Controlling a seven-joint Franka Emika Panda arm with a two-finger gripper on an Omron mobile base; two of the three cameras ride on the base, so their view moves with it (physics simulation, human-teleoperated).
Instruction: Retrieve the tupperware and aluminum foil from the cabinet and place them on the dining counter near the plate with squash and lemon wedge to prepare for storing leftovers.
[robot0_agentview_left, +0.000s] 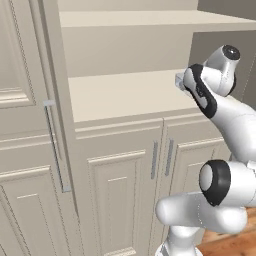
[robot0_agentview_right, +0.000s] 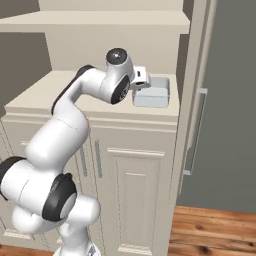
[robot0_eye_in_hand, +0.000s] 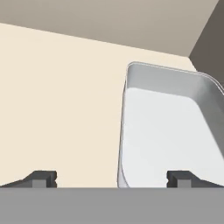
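So the arm's reached into the open cabinet (robot0_agentview_left: 120, 150) and the end effector (robot0_eye_in_hand: 111, 178) is hanging over the shelf (robot0_eye_in_hand: 57, 109) with its jaws spread wide, nothing in them yet. The tupperware (robot0_agentview_right: 151, 93) sits on that shelf at its right end, close to the cabinet's side wall (empty, as far as I can see). In the hand view one fingertip is over the container's inside and the other over bare shelf, so the left rim wall sits between them. My guess for a clean pick: come straight down, pinch that rim wall squarely, and don't shove the tub into the corner.
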